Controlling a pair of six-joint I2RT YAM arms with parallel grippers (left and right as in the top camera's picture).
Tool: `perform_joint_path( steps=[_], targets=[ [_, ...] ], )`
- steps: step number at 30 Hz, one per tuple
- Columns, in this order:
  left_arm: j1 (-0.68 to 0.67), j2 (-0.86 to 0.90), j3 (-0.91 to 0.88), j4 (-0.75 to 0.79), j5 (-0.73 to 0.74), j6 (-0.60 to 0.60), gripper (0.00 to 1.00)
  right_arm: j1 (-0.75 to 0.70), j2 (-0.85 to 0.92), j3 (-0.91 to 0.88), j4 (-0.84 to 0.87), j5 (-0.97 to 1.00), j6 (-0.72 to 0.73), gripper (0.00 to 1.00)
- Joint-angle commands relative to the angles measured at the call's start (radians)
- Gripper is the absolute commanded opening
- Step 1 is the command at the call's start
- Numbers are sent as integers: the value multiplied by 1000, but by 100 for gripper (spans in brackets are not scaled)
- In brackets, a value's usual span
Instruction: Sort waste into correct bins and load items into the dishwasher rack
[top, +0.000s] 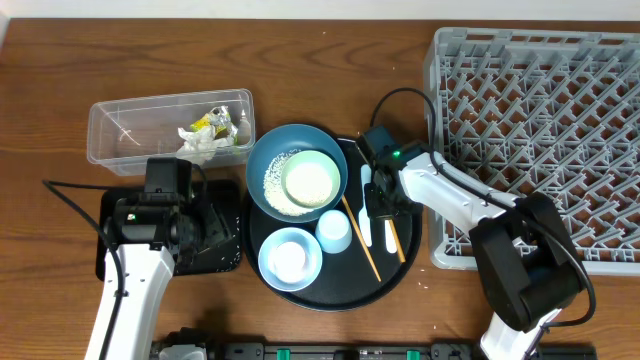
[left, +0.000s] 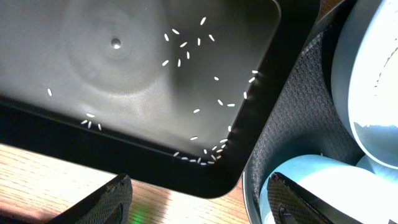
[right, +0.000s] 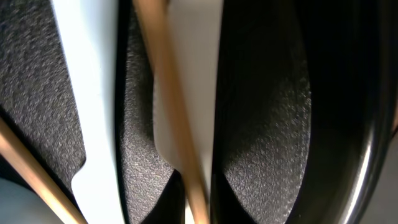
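- The right gripper (top: 378, 207) was low over the round black tray (top: 345, 290) at centre frame, among the cutlery lying right of the bowls.
- Its jaws were pressed together. The right wrist view showed a white spoon (right: 93, 93) and a wooden chopstick (right: 177, 124) crossing close under the camera, but which of them was pinched could not be told.
- The step in hand looked like lifting one piece of cutlery for the dishwasher rack (top: 540, 140), which filled the right of the frame.
- To do it well, the lift should have gone straight up and slowly, because the spoon and the chopsticks (top: 360, 238) overlapped and a neighbour could be dragged along.
- It was worth checking that only one piece rose before swinging right, and clearing the rack's near wall before lowering between the pegs.
- The left gripper (left: 205, 202) hovered with its jaws spread and holding nothing, above the flat black tray (left: 124, 74) at lower left, where rice grains (left: 186, 53) lay scattered.
- A crumpled napkin (top: 200, 148) and a yellow-green wrapper (top: 215, 122) sat in the clear tub (top: 130, 135) at upper left.
- The dark blue bowl (top: 262, 150), pale green bowl (top: 310, 180), light blue bowl (top: 290, 258) and light blue cup (top: 334, 231) remained on the round tray.
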Motion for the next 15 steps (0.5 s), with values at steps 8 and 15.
perform_joint_path(
  steps=[8,15],
  targets=[
    [-1,-2,18,-1,-14,-2,71,-3,-26,25,-47,-13,8,1],
    [-1,-2,18,-2,-14,-2,71,-8,-129,26,-47,-10,7,1]
  ],
)
